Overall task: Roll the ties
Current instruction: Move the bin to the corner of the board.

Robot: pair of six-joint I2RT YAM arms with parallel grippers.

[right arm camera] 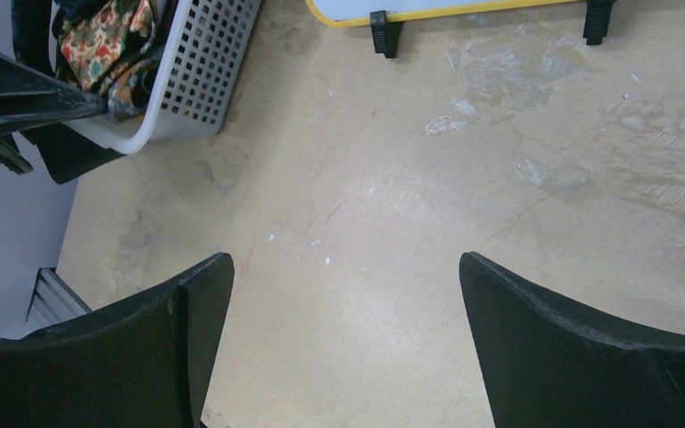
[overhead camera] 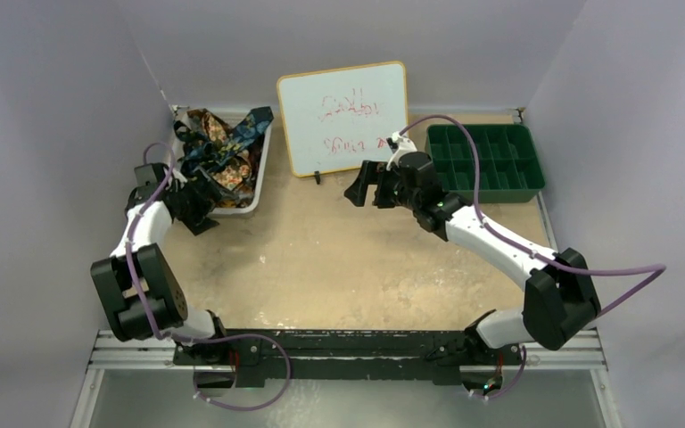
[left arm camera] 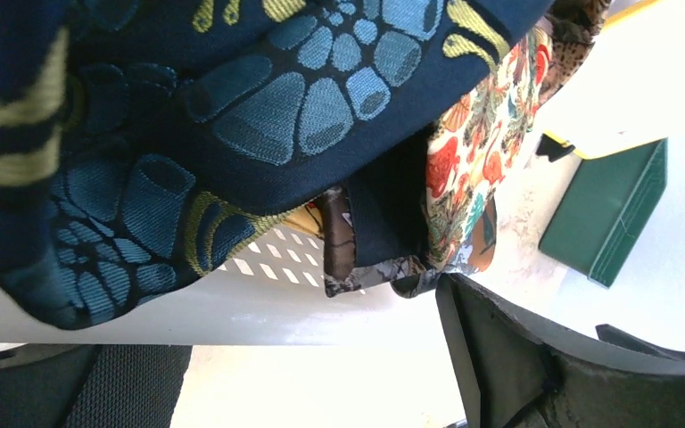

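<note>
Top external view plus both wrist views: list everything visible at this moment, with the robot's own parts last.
patterned fabric neckties: several, tangled so the exact count is unclear; dark navy with blue and gold, cream with red-orange floral, brown; heaped in the basket, far left.
perforated plastic basket: one, white, far left of the table.
yellow-framed whiteboard: one, white with red scribbles, standing at far centre.
compartment tray: one, green, far right.
table: one, beige and scuffed.
left gripper: one, black, open, at the basket's near edge below the navy tie.
right gripper: one, black, open, over bare table near the whiteboard.
</note>
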